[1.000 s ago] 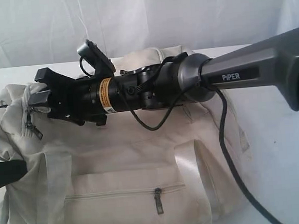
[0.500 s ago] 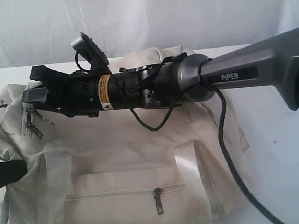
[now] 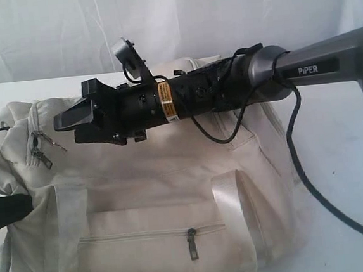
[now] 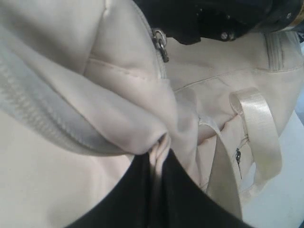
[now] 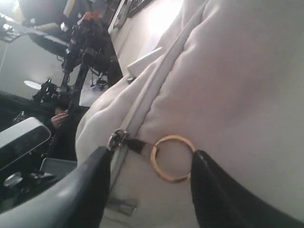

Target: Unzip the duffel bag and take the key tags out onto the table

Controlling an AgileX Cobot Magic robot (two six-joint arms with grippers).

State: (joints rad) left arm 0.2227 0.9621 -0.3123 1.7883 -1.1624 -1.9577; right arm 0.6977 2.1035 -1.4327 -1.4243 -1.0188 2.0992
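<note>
Cream fabric of the bag (image 3: 147, 177) fills the lower exterior view, lying on the white bench (image 3: 340, 128). The right arm (image 3: 315, 67) reaches in from the right, close to level and dipping slightly, across the middle to the bag's left end, where the right claw (image 3: 74, 110) hangs just above the fabric with its jaws apart. At the left edge the left claw (image 3: 4, 212) shows only as a black stub against the bag. In the left wrist view its black fingers (image 4: 137, 194) are pinched together on a fold of bag cloth, with a satin handle (image 4: 259, 118) beyond. In the right wrist view the parted fingers (image 5: 90, 190) flank a gold ring (image 5: 153, 160) hooked to the zip pull (image 5: 118, 140) of a closed zip.
</note>
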